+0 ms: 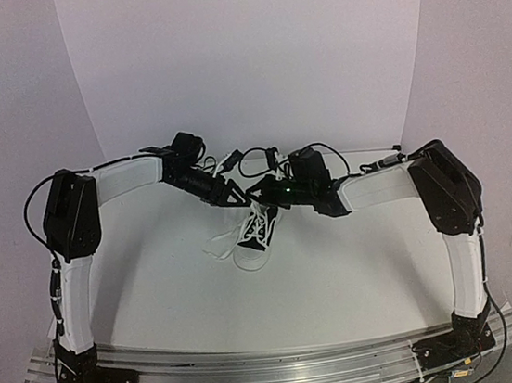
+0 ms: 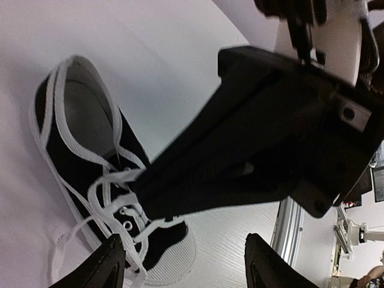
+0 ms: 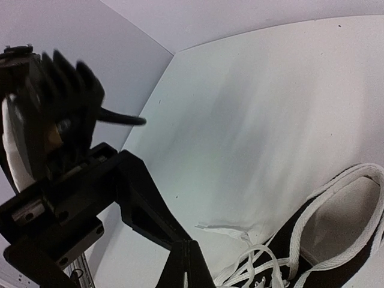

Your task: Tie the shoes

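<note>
The black canvas sneaker [image 1: 254,236] lies in the middle of the white bench [image 1: 359,272]. Its white toe cap [image 2: 177,259] points toward the near edge, where the aluminium rail [image 1: 278,368] runs, and the open heel end points away. Both arms reach in from the sides and meet just above the heel end of the sneaker.

The left fingers [image 2: 105,267] stand wide apart, and nothing is between them. They hang just beside the laced part of the sneaker and do not touch it.

The right fingers [image 3: 179,267] are pressed together into one narrow point. This point is held up above the sneaker. I cannot tell if a lace is pinched between them, because the tips hide that place.

The laces are not tied. They cross loosely over the tongue, and one end lies on the bench on the left side of the sneaker. In the right wrist view a small piece of lace rests flat on the bench near the sneaker's opening.
</note>
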`<state>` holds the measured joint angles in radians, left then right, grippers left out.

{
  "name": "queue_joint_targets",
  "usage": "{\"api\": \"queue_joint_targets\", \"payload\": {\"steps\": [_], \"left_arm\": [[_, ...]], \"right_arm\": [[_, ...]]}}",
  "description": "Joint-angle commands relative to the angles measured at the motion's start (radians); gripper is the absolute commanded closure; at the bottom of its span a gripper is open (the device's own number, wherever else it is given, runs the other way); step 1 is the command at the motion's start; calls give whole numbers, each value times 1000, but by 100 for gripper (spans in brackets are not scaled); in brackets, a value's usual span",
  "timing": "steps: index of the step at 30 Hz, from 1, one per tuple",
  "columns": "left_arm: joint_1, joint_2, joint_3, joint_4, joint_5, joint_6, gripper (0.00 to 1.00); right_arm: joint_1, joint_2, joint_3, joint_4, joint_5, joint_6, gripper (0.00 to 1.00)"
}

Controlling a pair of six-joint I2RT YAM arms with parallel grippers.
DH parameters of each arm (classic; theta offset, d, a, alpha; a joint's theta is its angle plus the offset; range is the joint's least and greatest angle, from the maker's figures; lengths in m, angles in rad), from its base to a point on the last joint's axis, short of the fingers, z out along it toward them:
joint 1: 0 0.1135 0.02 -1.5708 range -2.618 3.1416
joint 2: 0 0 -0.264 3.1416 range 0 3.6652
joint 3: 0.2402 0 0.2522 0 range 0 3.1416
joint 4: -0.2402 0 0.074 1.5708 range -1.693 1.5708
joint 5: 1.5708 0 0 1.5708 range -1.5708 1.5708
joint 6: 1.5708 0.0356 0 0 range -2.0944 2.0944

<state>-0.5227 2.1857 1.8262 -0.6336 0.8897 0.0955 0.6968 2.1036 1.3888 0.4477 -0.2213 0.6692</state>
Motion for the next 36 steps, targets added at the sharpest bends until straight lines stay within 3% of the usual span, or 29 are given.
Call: {"api": "queue_joint_targets", "payload": {"steps": [1, 7, 22, 25, 28, 30, 36], "left_arm": [[-1, -32, -30, 317, -14, -74, 39], [-10, -69, -197, 485, 16, -64, 44], [-30, -26, -203, 564, 46, -47, 56], [-30, -14, -183, 577, 32, -34, 65], [-30, 4, -169, 575, 19, -34, 86], [-30, 12, -167, 578, 24, -37, 96], [-30, 19, -176, 607, 23, -86, 100]], "right_arm": [[7, 8, 31, 45, 30, 97, 100], [17, 36, 51, 52, 79, 193, 100], [18, 35, 66, 52, 116, 208, 100], [18, 40, 67, 52, 110, 218, 100], [20, 45, 71, 52, 104, 224, 100], [20, 46, 71, 52, 101, 224, 100], [20, 47, 63, 52, 84, 227, 100]]}}
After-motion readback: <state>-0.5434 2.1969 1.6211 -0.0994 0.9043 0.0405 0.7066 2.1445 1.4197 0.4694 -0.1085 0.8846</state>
